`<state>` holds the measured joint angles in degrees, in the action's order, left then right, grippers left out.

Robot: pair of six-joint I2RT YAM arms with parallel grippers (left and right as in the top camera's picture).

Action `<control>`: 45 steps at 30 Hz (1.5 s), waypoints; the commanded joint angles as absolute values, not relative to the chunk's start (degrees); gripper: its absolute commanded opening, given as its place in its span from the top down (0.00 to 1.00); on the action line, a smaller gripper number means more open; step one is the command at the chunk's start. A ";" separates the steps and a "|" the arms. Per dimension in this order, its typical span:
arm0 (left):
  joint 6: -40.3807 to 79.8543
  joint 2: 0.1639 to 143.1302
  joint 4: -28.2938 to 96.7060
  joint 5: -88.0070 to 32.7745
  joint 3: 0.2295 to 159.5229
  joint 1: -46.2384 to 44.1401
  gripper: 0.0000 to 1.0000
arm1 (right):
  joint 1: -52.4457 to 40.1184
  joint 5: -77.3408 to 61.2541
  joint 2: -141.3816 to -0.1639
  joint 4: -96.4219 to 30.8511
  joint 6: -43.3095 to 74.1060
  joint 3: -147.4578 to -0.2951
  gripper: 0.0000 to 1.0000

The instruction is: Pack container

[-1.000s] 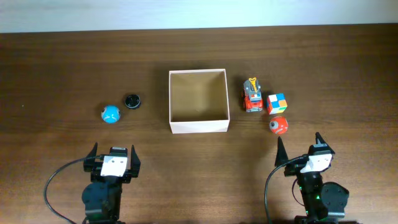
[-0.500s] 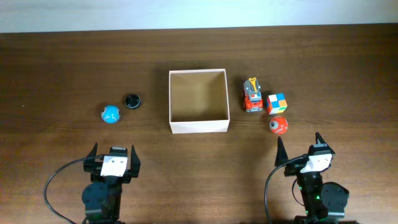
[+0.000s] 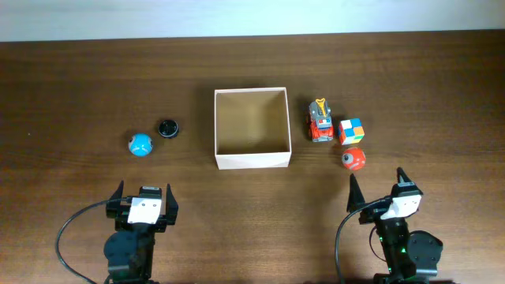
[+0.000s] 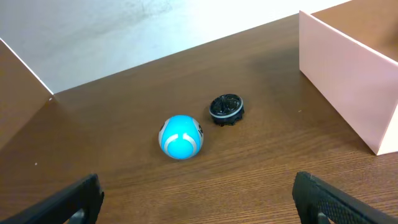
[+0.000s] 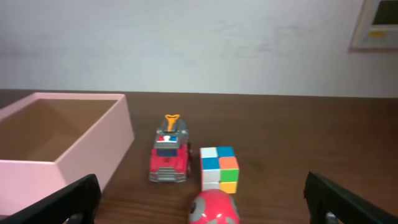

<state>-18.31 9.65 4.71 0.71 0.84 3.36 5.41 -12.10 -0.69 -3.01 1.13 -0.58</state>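
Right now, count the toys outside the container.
5: blue ball and black disc left of the container; red truck, colour cube and red ball right of it. None seems hidden.

The container has pale pink walls and a tan floor. The blue ball carries white lines, the red ball perhaps a pale mark; the toy truck is red, the puzzle cube multicoloured, the disc black.

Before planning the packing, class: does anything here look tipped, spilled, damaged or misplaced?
Nothing stands out: the container sits upright and empty, with blue ball, black disc, truck, cube and red ball intact beside it.
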 commanded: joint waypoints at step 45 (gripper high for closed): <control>-19.16 9.37 4.78 1.26 0.51 3.60 0.01 | -6.79 -7.44 -100.62 -64.12 -4.08 -99.18 0.02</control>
